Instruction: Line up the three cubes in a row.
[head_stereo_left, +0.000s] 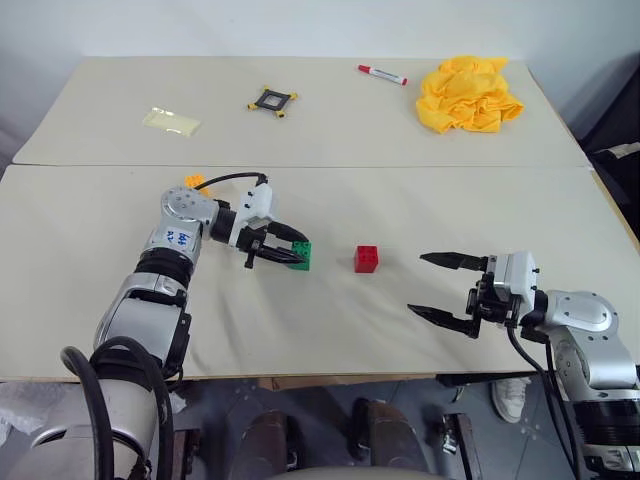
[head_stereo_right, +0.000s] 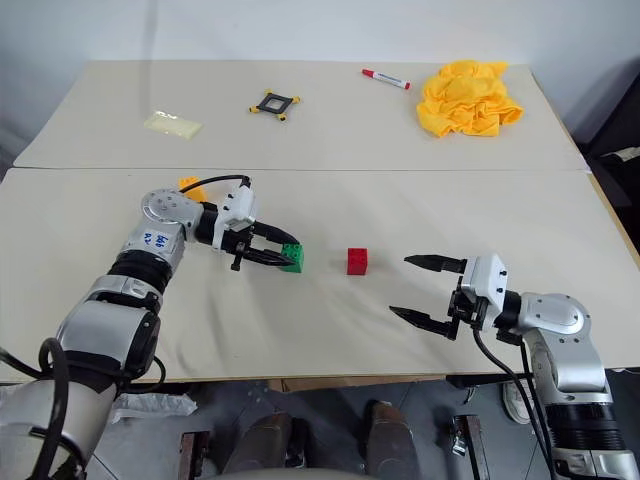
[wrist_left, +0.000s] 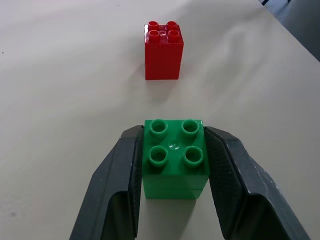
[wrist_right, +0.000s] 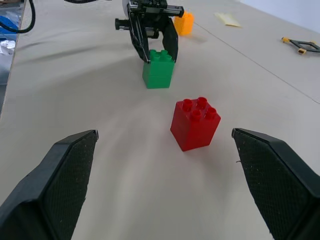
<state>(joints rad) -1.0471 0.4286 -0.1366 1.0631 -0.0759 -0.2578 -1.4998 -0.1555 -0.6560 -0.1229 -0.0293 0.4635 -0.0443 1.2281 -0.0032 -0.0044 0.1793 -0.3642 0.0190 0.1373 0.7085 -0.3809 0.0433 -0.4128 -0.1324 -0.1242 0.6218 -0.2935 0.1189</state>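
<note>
My left gripper (head_stereo_left: 296, 255) is shut on the green cube (head_stereo_left: 302, 256), one black finger (wrist_left: 117, 185) pressed to each side. The cube is upright, its base at the table surface. The red cube (head_stereo_left: 367, 258) stands alone a short way to its right, and in the left wrist view it (wrist_left: 163, 50) sits straight ahead of the green cube (wrist_left: 175, 157). The orange-yellow cube (head_stereo_left: 194, 181) lies behind my left forearm, partly hidden. My right gripper (head_stereo_left: 432, 285) hangs open over the front right, apart from the red cube (wrist_right: 195, 122), with nothing between its fingers.
At the back of the table (head_stereo_left: 420, 210) lie a crumpled yellow cloth (head_stereo_left: 468, 93), a red marker (head_stereo_left: 382, 74), a black square frame with yellow corners (head_stereo_left: 272, 100) and a pale yellow flat piece (head_stereo_left: 171, 121). The front edge runs just below my right gripper.
</note>
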